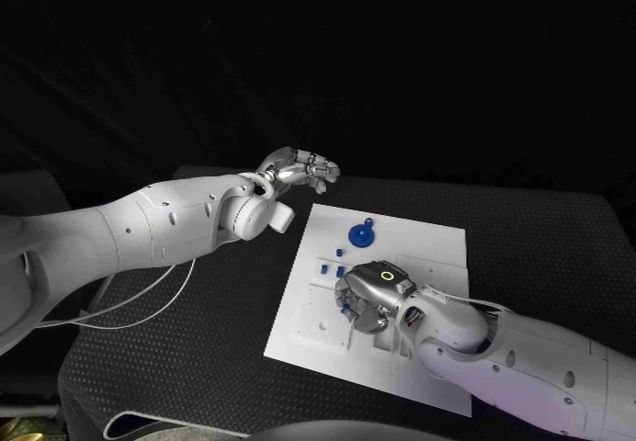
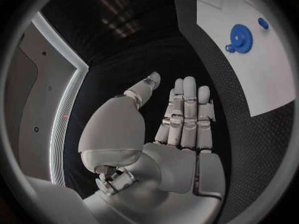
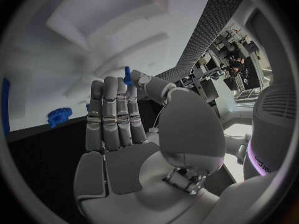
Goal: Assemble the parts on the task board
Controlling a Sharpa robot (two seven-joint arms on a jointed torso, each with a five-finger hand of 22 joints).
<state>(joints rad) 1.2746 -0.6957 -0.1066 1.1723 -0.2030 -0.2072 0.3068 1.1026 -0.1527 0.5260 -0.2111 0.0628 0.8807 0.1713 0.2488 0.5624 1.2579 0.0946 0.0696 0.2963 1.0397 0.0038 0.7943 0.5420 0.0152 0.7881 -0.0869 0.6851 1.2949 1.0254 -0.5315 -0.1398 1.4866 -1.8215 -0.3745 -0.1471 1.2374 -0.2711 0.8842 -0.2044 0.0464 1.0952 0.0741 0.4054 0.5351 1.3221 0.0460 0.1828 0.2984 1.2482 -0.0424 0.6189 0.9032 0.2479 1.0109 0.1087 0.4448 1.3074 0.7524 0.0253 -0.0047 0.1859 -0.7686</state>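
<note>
The white task board (image 1: 425, 253) lies in the middle of the black table. A blue gear (image 1: 360, 236) sits flat near the board's far edge, and the same gear (image 2: 239, 36) (image 3: 59, 116) appears in both wrist views. Small blue parts (image 1: 323, 269) stand on the board by my right hand (image 1: 374, 292), which hovers low over the board's middle. A small blue peg (image 3: 127, 75) is pinched between that hand's thumb and a fingertip, the other fingers straight. My left hand (image 1: 300, 170) is raised beyond the board's far-left corner, fingers (image 2: 186, 109) extended side by side, holding nothing.
A white cable (image 1: 146, 308) loops on the table under my left arm. The board (image 2: 249, 59) lies askew to the table edges. Another small blue piece (image 2: 263, 22) sits beside the gear. Black table surface surrounds the board on all sides.
</note>
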